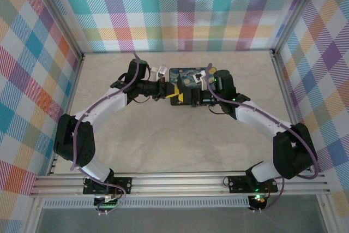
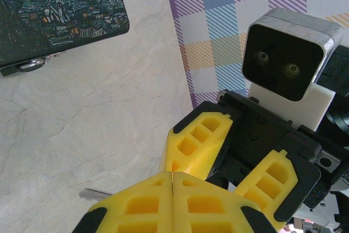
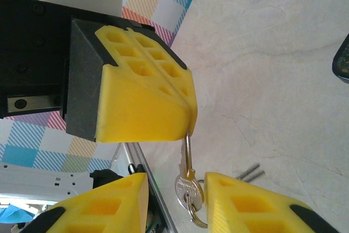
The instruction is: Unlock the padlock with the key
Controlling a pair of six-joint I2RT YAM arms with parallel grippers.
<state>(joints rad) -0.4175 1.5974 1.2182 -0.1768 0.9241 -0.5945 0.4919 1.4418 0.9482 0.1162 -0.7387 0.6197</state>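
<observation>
Tool-to-tool key [image 3: 187,185] pass: pinching blade in shut left tool [image 3: 190,117], bracketing head with part-open right tool [image 3: 175,183]; needing firm closure next.

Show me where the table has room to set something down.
Free: the near table between left arm and right arm, and strips by both walls. Crowded: mid-rear, where left gripper, with the key, meets right gripper by the case.

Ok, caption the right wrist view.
Shut left claw pinches a small silver metal key by its blade; open right claw flanks its head.
</observation>
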